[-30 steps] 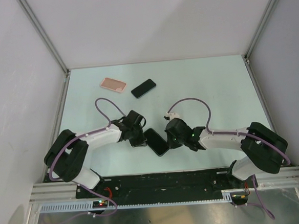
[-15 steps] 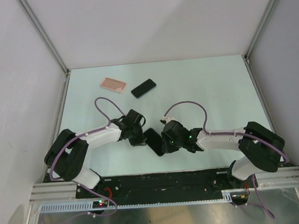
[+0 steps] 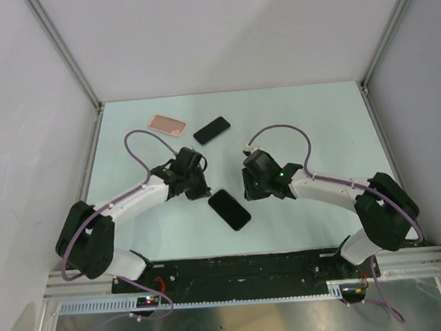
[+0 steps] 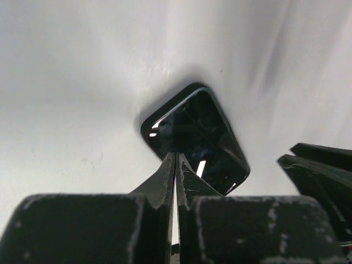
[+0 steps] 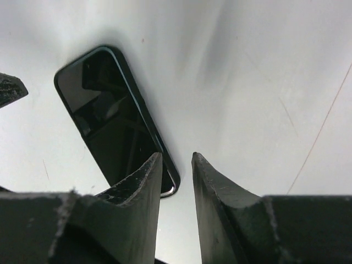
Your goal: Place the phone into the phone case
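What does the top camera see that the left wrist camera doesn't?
Only the top camera shows the pink phone case and a second black phone lying beside it. Only the left wrist camera shows, up close, the left tool with its tips pressed together. Both show the nearer black phone lying flat on the table.
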